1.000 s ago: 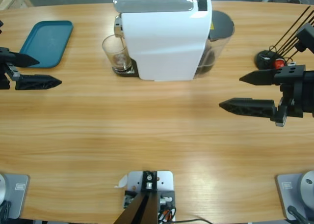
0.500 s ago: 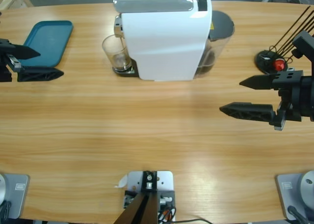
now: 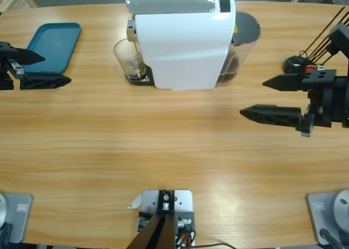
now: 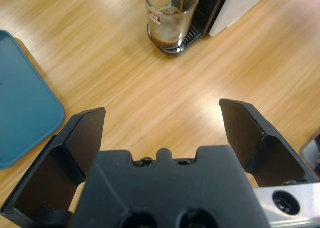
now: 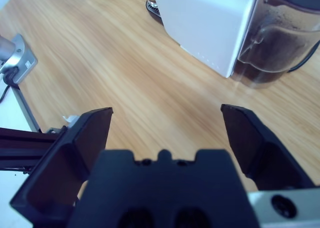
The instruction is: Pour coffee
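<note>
A clear glass (image 3: 130, 60) stands on the drip grate under the spout of the white coffee machine (image 3: 182, 41) at the back of the table. A shallow pool of dark coffee (image 4: 167, 37) lies in the glass (image 4: 171, 15), with a thin brown stream running down into it. My left gripper (image 3: 54, 69) hovers open at the table's left edge, beside the tray and well short of the glass; its view (image 4: 162, 110) looks toward the glass. My right gripper (image 3: 252, 98) is open at the right side and faces the machine (image 5: 205, 18); nothing sits between its jaws (image 5: 167, 110).
A teal tray (image 3: 52, 44) lies at the back left. The machine's smoky tank (image 3: 242, 41) sticks out on its right side. A black stand with a red capsule (image 3: 300, 67) and thin black rods sit at the right edge. Bare wood fills the table's front half.
The left gripper moved a little toward the table's back, nearer the tray, then held still. The right gripper shifted slightly toward the back and the left.
</note>
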Robot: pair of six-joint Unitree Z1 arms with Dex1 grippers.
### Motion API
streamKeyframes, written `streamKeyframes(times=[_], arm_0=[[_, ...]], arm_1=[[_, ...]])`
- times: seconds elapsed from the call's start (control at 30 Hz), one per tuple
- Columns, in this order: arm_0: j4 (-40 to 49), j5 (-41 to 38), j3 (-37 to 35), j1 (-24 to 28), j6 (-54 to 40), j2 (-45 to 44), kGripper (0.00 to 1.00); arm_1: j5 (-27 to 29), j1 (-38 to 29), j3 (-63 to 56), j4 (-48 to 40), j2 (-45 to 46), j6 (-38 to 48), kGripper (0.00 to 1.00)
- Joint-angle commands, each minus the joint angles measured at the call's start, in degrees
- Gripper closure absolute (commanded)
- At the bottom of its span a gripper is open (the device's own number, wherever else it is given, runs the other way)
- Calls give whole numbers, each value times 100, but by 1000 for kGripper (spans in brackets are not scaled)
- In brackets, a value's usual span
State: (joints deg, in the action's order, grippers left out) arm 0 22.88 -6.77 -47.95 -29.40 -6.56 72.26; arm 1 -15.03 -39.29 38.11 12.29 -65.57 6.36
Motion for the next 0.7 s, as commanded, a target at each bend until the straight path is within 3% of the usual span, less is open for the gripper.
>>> streamKeyframes(times=[0.03, 0.7], arm_0=[[-65, 26, 225, -30, 5, 14, 0], [-144, 88, 295, -30, 76, 49, 0]], arm_1=[[28, -70, -190, -204, -24, 67, 0], [351, -70, -190, -187, -35, 71, 4]])
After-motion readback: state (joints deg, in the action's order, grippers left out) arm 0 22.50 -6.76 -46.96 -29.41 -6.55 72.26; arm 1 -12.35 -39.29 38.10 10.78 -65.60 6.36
